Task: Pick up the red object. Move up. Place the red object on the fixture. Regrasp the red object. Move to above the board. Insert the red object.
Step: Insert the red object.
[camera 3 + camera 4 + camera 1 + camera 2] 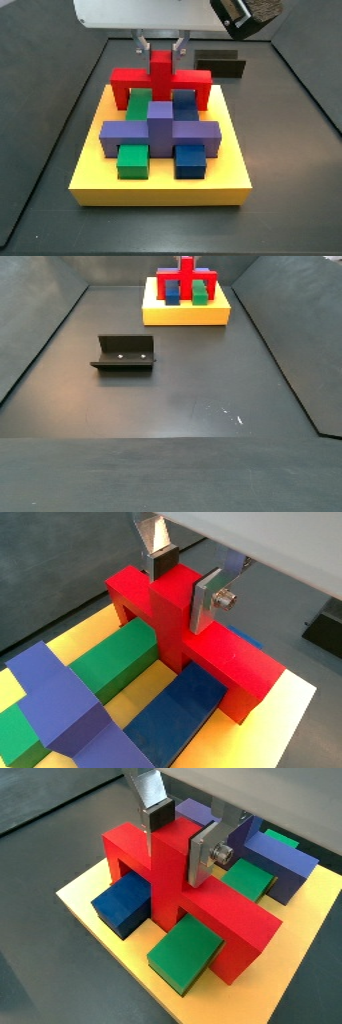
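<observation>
- The gripper [183, 574] is hovering over the far edge of the board [160, 190], its silver fingers [205, 856] closing on the upright stub of the red object [187, 637].
- The red object is sitting on the board [254, 1000], its legs appearing to reach down into the slots beside the green block [186, 951] and blue block [122, 903]; how deep it is seated cannot be told.
- The fixture [123, 353] is standing empty, well apart from the board [187, 314], so picking, placing there and regrasping are looking finished.
- Judging from this, insertion is nearing its end; pressing home and letting go are probably remaining.
- The purple block [160, 131] is lying nearer the board's middle, untouched.
</observation>
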Robot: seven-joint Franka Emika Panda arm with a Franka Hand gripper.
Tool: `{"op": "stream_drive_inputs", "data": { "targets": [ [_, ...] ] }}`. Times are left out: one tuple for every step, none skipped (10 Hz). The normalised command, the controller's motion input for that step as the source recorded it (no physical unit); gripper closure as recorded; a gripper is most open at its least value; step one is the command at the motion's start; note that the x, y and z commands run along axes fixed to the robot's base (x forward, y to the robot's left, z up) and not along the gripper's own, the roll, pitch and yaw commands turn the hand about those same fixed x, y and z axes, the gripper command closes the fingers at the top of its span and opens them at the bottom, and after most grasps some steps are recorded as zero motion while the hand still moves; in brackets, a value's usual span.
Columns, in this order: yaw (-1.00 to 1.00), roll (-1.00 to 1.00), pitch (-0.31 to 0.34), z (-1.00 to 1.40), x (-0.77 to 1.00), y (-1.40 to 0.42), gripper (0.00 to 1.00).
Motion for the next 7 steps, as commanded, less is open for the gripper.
{"op": "stream_drive_inputs", "data": {
  "targets": [
    [0.0, -0.06, -0.019, -0.25, 0.0, 0.0, 1.0],
    [0.0, -0.14, -0.026, -0.29, 0.0, 0.28, 1.0],
    [-0.01, -0.28, -0.024, -0.24, 0.0, 0.4, 1.0],
    [0.0, -0.38, -0.044, -0.14, 0.0, 0.19, 1.0],
    [0.05, -0.28, -0.06, -0.22, 0.0, 0.0, 1.0],
    [0.03, -0.08, -0.063, -0.24, -0.05, -0.1, 1.0],
    [0.05, 0.06, -0.053, -0.17, -0.15, -0.23, 1.0]
  ]
}}
